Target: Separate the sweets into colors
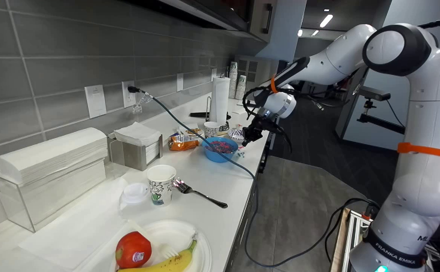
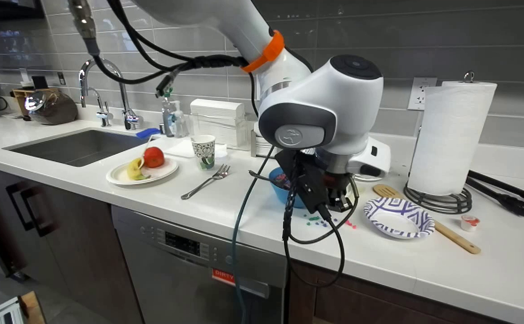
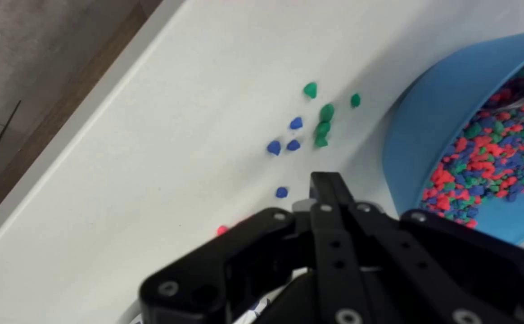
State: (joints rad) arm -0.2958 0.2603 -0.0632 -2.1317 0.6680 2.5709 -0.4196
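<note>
In the wrist view, shows end effector (image 3: 327, 179), fingertips together — green sweets (image 3: 323, 129) at its twelve o'clock, blue sweets (image 3: 293, 145) at ten, mixed sweets (image 3: 492, 155) in bowl (image 3: 417, 130) at three. In an exterior view, shows pink sweets (image 2: 349, 222) at four o'clock from bowl. In an exterior view, shows bowl on counter (image 1: 212, 173).

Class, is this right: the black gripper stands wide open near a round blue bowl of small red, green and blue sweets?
No: the wrist view shows the black gripper shut. It stands near a round blue bowl of small red, green and blue sweets.
</note>
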